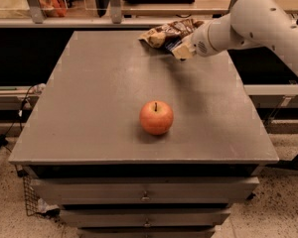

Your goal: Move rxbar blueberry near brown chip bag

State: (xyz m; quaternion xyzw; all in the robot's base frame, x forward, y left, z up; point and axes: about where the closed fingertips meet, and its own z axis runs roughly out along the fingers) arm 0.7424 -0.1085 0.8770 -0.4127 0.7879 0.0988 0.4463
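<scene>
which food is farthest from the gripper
The apple, alone at the table's front; the gripper is releasing the blue bar at the back by the chip bag.

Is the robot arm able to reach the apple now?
Probably yes. The end effector sits by the brown chip bag, and only bare table lies between it and the apple.

White arm (253, 21) reaches in from the right, gripper (183, 49) low over the far right part of the grey table (99, 93), fingers (185, 52) opening to release the rxbar blueberry (175, 44), only a dark navy sliver showing. Brown chip bag (164, 33) lies crumpled just beyond and left of the fingers, touching or overlapping the bar, can't tell which. Apple (156, 118) upright, stem up, well apart from the fingers toward the table's near edge, nothing between them.
</scene>
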